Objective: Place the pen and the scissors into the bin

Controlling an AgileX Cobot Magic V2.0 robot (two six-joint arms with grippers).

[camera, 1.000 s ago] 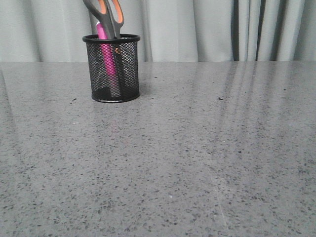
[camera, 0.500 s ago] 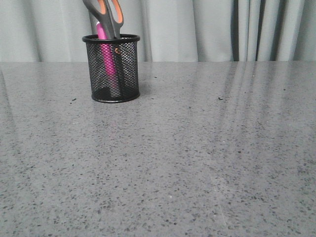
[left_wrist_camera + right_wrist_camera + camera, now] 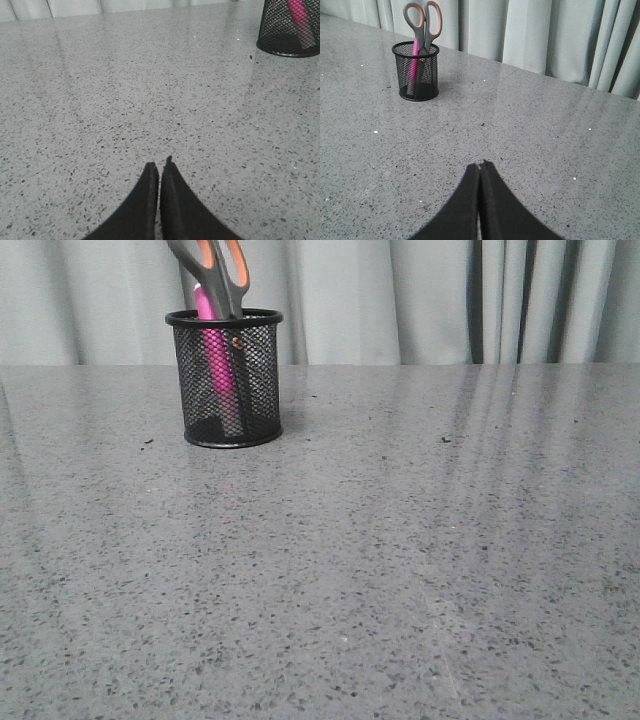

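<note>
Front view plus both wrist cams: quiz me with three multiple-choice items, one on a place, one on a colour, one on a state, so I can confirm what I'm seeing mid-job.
1. Where are the scissors?
A. Flat on the table
B. Standing in the bin, handles up
C. Held by the right gripper

2. What colour is the pen?
A. Blue
B. Yellow
C. Magenta-pink

3. How do the left gripper and right gripper stand?
A. Both shut, holding nothing
B. Both wide open
C. Left shut on the pen, right open

Answers:
1. B: the orange-lined loops rise above the rim of the bin, blades down inside the mesh.
2. C: the pink shaft shows through the mesh beside the scissors.
3. A: each wrist view shows the fingers pressed together over the bare table, away from the bin.
</note>
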